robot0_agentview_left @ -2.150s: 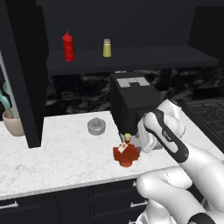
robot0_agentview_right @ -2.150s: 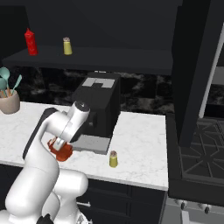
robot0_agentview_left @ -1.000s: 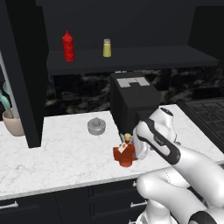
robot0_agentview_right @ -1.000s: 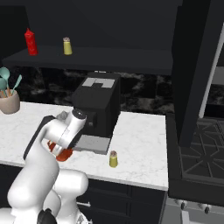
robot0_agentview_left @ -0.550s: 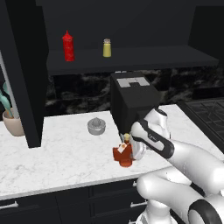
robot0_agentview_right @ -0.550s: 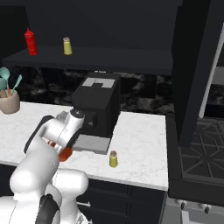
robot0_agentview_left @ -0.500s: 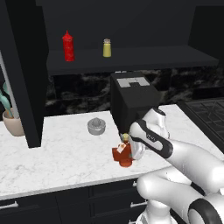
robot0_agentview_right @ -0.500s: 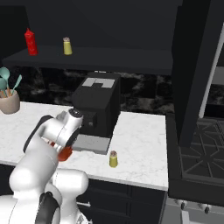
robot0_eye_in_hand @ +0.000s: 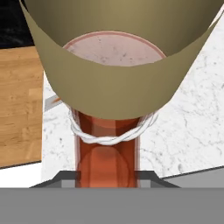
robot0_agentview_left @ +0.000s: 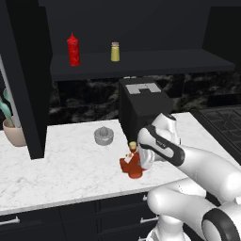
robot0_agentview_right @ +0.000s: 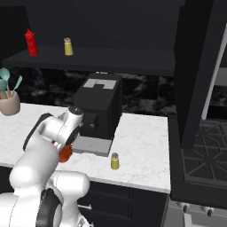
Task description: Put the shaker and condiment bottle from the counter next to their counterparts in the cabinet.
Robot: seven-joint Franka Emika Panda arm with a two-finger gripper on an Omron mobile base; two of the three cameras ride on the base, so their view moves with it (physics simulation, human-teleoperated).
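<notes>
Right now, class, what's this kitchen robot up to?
The arm has its gripper down at the condiment bottle, which is just coming up off the counter in front of the coffee machine. The hand view looks straight along the bottle's neck, very close. The fingers have closed on it. The shaker waits on the counter, while the red squeeze bottle and yellow shaker sit on the cabinet shelf.

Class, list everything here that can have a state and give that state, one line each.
condiment bottle: roughly upright, cap on, just lifted off the counter.
gripper: straddling the bottle's neck; grip closed.
shaker: upright on the counter, untouched.
red squeeze bottle: upright on the cabinet shelf.
shelf shaker: upright beside it.
</notes>
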